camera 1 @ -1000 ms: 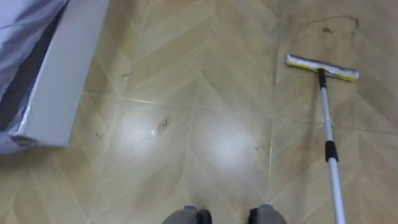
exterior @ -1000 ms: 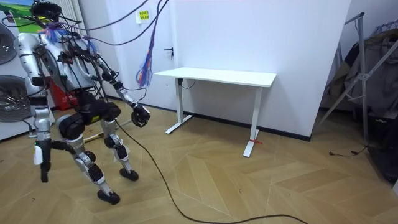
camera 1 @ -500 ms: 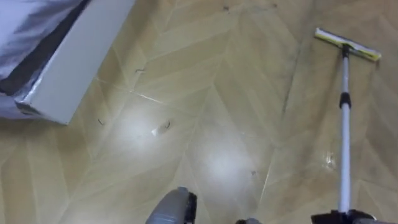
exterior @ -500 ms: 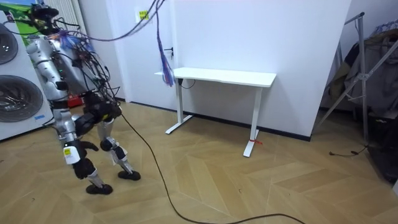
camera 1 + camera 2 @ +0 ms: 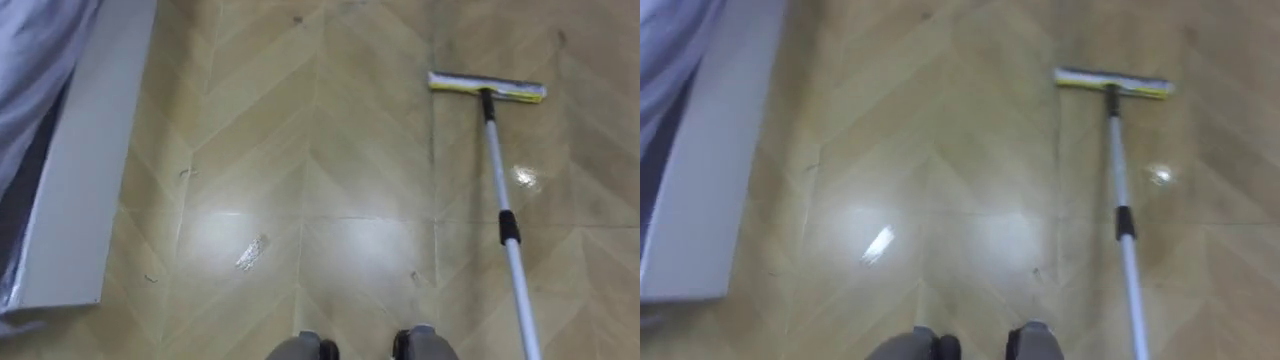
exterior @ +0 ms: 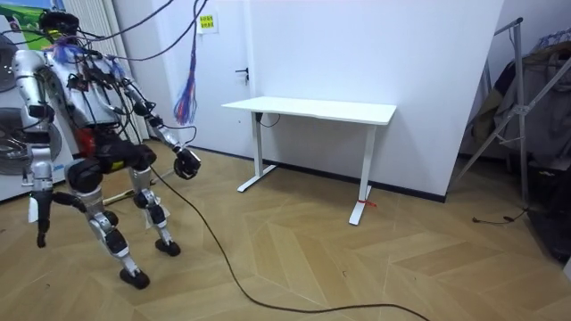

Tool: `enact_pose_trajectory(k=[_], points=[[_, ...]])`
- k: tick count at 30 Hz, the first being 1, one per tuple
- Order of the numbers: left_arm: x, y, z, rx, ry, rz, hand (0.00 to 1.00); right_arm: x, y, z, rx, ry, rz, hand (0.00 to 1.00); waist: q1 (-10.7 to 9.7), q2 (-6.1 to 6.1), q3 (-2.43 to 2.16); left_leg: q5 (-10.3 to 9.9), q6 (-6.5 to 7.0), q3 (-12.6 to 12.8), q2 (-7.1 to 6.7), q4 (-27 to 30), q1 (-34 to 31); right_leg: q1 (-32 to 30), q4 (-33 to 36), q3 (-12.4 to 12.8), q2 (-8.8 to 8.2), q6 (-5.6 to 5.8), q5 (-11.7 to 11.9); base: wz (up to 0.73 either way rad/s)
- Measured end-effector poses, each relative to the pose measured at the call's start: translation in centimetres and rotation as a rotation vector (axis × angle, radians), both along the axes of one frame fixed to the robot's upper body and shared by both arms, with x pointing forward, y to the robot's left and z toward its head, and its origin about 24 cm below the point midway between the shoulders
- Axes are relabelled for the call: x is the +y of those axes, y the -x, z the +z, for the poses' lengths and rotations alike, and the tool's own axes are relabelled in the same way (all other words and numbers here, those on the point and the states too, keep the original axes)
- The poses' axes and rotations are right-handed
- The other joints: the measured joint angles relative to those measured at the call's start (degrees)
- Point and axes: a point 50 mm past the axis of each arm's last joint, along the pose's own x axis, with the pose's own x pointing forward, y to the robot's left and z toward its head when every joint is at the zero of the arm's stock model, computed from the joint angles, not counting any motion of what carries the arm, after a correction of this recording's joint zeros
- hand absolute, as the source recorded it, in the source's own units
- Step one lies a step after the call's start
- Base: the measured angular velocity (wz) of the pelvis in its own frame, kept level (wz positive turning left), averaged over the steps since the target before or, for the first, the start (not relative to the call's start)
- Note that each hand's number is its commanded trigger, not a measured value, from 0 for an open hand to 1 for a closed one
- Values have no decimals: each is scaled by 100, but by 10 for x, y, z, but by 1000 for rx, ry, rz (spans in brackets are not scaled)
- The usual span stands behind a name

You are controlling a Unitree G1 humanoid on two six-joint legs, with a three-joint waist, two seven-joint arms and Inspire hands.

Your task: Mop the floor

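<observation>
One flat yellow-edged mop [image 5: 487, 88], slim white pole, rests on glossy herringbone floor [image 5: 330, 150]; I cannot tell my hands' [image 6: 187, 163] fingers' state.

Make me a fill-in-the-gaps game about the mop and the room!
The yellow-edged flat mop head rests on a floor made of ___. Its silver metal pole wears a ___ collar. Both lie on the robot's ___ side. The rectangular desk in the room view is ___.
Missing words: wood; black; right; white.
</observation>
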Motion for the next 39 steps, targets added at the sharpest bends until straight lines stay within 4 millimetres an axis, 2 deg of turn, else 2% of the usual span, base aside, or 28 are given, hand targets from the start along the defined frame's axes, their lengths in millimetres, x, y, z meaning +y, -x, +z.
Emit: enact_pose_trajectory(k=[2,4,5,6,8,9,10,11,12,13,14,16,17,19,20,22,24,26,27,28,29,30,32,34,35,36,37,39], points=[[2,0,0,3,-2,11,0,-2,-27,1,-26,8,-1,100,26,-66,12,13,-24,-52,-5,10,13,82,59,-290,-119,-77,-83,54],[7,4,1,34,-12,23,0,-22,-89,14,-163,65,33,100,186,-254,92,0,-56,-46,10,380,-114,89,291,-395,-224,-135,-343,50],[10,5,1,44,-19,12,0,-28,-106,20,-211,83,44,100,217,-277,107,16,-86,-47,29,599,-201,89,403,-452,-258,-152,-439,53],[16,7,3,58,-36,6,0,-38,-137,31,-315,118,66,100,294,-378,141,84,-202,19,120,1058,-425,67,623,-525,-280,-191,-621,54],[27,12,6,73,-68,-24,0,-47,-173,47,-459,145,102,100,450,-519,119,259,-387,143,247,1634,-736,26,881,-526,-242,-301,-828,52],[33,19,7,90,-82,-20,0,-48,-193,56,-549,142,111,100,528,-589,104,383,-378,187,319,1887,-894,75,916,-510,-156,-327,-865,72],[35,25,7,109,-87,-17,0,-47,-201,60,-598,123,89,100,533,-617,74,336,-343,206,283,1735,-1028,145,884,-438,-77,-389,-899,88],[35,26,7,112,-86,-20,0,-48,-201,60,-604,116,72,100,538,-625,78,314,-304,246,265,1496,-1075,199,845,-376,-29,-391,-923,123],[34,24,7,109,-78,-38,0,-52,-191,57,-587,116,34,100,572,-653,76,338,-282,304,138,797,-1114,288,735,-199,40,-347,-966,128],[32,23,6,109,-56,-52,0,-53,-173,50,-555,107,-11,100,656,-660,82,658,-166,299,-8,200,-1013,376,567,58,136,-286,-983,112],[30,20,6,108,-47,-65,0,-52,-163,45,-536,97,-37,100,701,-663,66,750,61,426,30,73,-917,420,473,169,164,-235,-984,63],[19,28,2,153,-5,-97,0,-45,-133,32,-453,57,-65,100,813,-618,62,643,312,932,234,-197,-554,560,278,453,143,20,-808,-19],[16,30,2,158,9,-90,0,-45,-123,29,-423,55,-60,100,803,-582,59,594,335,991,233,-201,-468,578,327,427,98,79,-753,-56],[9,24,0,141,31,-91,0,-47,-74,20,-264,73,-11,100,636,-373,47,356,407,1067,194,-201,-213,617,667,388,-11,235,-559,-34],[9,20,0,122,32,-94,0,-45,-60,18,-222,72,3,100,559,-327,15,300,418,1072,194,-199,-194,563,790,400,-19,261,-490,-20],[11,-3,2,38,26,-95,0,-33,-18,11,-94,56,27,100,419,-229,-31,124,423,1020,198,-214,-96,117,1488,446,-33,296,-16,-49],[9,-11,3,9,18,-90,0,-20,-8,6,-63,39,52,100,404,-180,-11,51,349,776,193,-247,13,-285,1382,453,52,248,-84,-124],[3,-10,1,3,17,-73,0,-11,-10,2,-64,26,70,100,304,-58,25,25,273,408,194,-370,186,-469,552,395,213,201,-83,-135],[1,-9,1,10,10,-68,0,-5,-11,0,-55,19,104,100,232,-33,12,3,202,285,187,-437,263,-413,-218,440,287,178,54,-77],[1,-7,1,17,0,-63,0,2,-18,-2,-59,9,121,100,117,-66,32,-73,89,252,176,-386,277,-327,-384,373,263,56,398,-50],[1,-7,1,16,-2,-62,0,3,-20,-3,-57,4,116,100,72,-51,29,-90,57,257,182,-339,282,-300,-374,259,196,-15,478,3],[0,-7,0,15,1,-61,0,4,-26,-2,-50,3,103,100,30,3,19,-94,46,285,200,-225,284,-231,-270,-1,72,-121,427,32],[2,-6,0,27,-1,-61,0,-2,-48,1,-67,20,98,100,57,-16,31,-121,-12,245,200,-49,286,-183,-69,-225,-75,-194,237,42],[8,-4,2,38,-12,-55,0,-23,-100,16,-182,80,109,100,227,-143,78,-141,-116,224,225,486,124,-180,246,-358,-159,-282,-69,39],[12,-2,2,42,-18,-47,0,-28,-115,22,-226,98,112,100,248,-197,93,-107,-175,226,237,671,54,-173,333,-370,-175,-295,-149,37],[20,3,4,55,-41,-47,0,-35,-143,32,-318,122,126,100,329,-311,102,-16,-328,276,319,1030,-79,-142,473,-394,-173,-315,-286,40],[28,10,5,71,-62,-48,0,-39,-166,41,-408,139,152,100,402,-422,101,92,-385,303,402,1320,-228,-92,523,-397,-120,-378,-356,41],[35,14,7,89,-82,-47,0,-43,-195,54,-535,149,174,100,453,-506,93,62,-370,285,395,1097,-509,15,486,-340,-15,-428,-429,80]])
